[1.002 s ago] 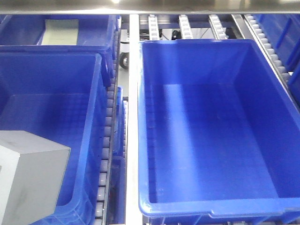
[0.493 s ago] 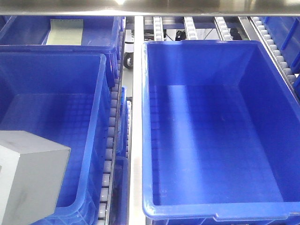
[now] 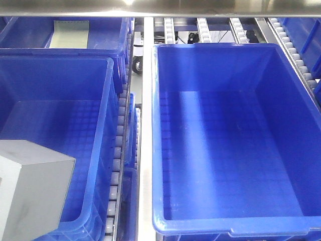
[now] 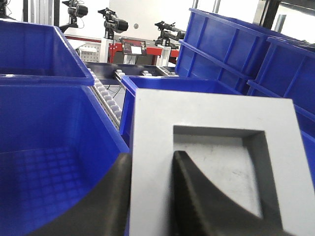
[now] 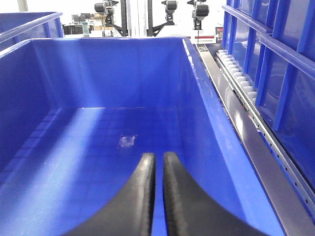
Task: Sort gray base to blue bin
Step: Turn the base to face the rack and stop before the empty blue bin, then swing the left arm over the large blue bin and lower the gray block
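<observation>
Left wrist view, left fingers [image 4: 147,196] pinching gray base [image 4: 216,162] wall, recess facing camera, right fingers [image 5: 158,191] closed, empty

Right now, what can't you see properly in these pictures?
- Gray base: the front view's left and bottom edges cut it off; in the left wrist view the left gripper fingers cover its lower part.
- Floor of the blue bin beneath the base: hidden by the base itself.
- The pale sheet in the far bin: too small to identify.
- Right gripper: only its fingertips show in the right wrist view.
</observation>
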Robot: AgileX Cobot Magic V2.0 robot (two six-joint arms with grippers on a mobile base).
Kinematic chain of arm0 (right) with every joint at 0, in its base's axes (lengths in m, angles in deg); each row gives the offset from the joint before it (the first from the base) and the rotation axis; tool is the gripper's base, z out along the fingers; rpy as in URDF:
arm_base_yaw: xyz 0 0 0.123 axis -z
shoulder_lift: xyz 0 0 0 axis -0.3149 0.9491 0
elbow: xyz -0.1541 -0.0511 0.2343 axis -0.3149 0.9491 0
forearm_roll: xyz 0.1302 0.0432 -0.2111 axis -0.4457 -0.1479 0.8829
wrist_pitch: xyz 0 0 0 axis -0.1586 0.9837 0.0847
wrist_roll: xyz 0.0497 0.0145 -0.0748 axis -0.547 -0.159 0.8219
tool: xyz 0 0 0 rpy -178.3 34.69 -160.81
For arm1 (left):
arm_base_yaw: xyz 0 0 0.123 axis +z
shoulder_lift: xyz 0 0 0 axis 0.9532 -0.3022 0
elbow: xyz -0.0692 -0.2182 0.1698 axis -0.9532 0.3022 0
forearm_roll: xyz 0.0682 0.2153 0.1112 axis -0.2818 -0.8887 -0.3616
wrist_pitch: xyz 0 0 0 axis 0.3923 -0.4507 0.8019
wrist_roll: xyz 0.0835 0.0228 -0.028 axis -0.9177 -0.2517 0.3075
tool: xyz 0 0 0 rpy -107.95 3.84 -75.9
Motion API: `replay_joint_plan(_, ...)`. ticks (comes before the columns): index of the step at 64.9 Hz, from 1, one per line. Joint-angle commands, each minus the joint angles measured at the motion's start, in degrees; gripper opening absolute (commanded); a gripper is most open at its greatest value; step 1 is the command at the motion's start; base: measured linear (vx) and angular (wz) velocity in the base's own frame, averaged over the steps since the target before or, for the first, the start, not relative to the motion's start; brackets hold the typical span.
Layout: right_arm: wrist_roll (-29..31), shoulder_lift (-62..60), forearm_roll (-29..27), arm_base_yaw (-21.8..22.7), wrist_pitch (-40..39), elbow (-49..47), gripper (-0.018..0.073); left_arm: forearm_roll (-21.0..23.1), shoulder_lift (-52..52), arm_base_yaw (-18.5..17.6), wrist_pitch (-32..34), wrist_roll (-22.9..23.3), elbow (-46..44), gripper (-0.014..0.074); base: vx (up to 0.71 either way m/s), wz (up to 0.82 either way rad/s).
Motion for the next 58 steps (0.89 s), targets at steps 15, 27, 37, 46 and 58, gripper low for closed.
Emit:
replay_joint_plan(15, 0.4, -0.5, 0.4, 0.2, -4.6, -0.2, -0.0004, 0.8, -0.6, -0.4, 8.6, 0.2, -1.8, 0.0007, 0.00, 0.00)
replay_joint_plan(27, 0.4, -0.5, 0.4, 0.2, -4.6, -0.2, -0.0004, 0.8, -0.8, -0.4, 9.0, 0.1, -1.8, 0.0007, 0.00, 0.00)
replay_joint_plan(37, 0.4, -0.5, 0.4, 0.2, -4.6, -0.2, -0.0004, 0.9, -4.4, -0.4, 8.1, 0.0, -3.6, 0.0007, 0.00, 0.00)
replay_joint_plan(46, 0.4, -0.5, 0.4, 0.2, -4.6, -0.2, -0.0004, 0.9, -11.1, -0.4, 7.9, -1.2, -8.3, 0.0007, 0.00, 0.00)
replay_joint_plan(58, 0.4, -0.5, 0.4, 0.2, -4.6, -0.2, -0.0004, 5.2, -22.3, -3.4, 7.9, -7.1, -15.7, 0.0007, 0.00, 0.00)
